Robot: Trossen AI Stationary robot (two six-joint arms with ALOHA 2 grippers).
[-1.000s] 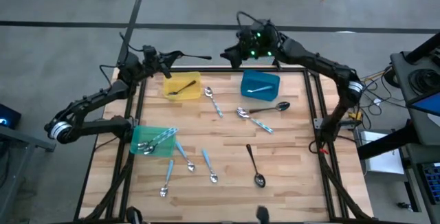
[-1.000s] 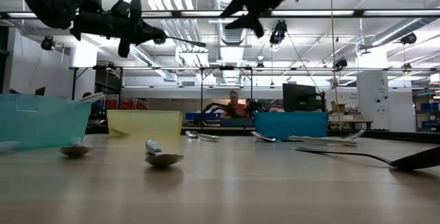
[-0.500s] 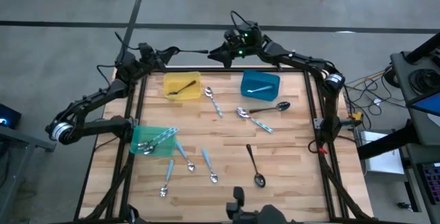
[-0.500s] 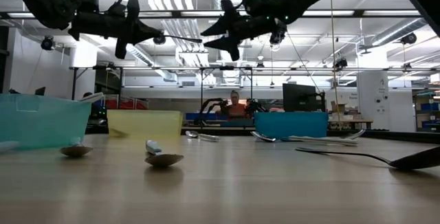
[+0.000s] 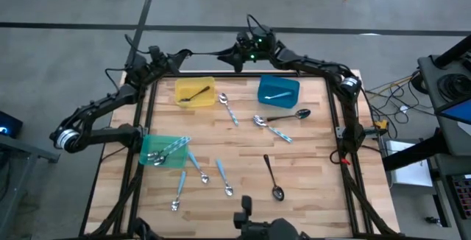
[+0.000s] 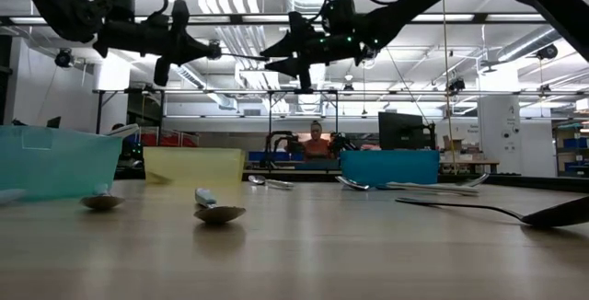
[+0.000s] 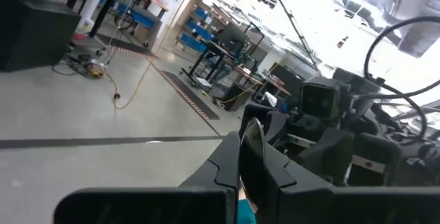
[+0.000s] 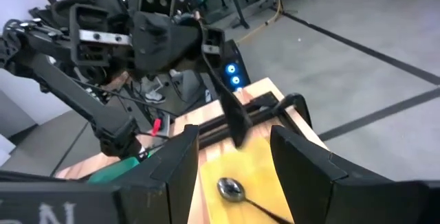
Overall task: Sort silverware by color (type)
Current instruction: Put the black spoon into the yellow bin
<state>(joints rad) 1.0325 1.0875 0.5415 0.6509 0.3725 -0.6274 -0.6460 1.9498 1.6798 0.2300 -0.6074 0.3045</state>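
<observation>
Holding one dark spoon [image 5: 193,93], yellow bin [image 5: 210,87] sits at table's far edge. Blue bin [image 5: 288,84]: one light-blue-handled piece [image 5: 276,95]. Green bin [image 5: 146,141]: several silver spoons [image 5: 163,152]. Remaining silverware [image 5: 274,130] scattered on table [image 5: 309,166]. Left gripper [image 5: 179,57] clamped on a dark utensil [image 5: 208,54]; right gripper [image 5: 229,57] apart, just beside it. No legible writing.

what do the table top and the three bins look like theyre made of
Table top: looks like light wood, pale planks with visible seams and grain. Yellow bin, blue bin and green bin: probably plastic, with solid bright colours and thin walls that look slightly translucent in the low view.
</observation>
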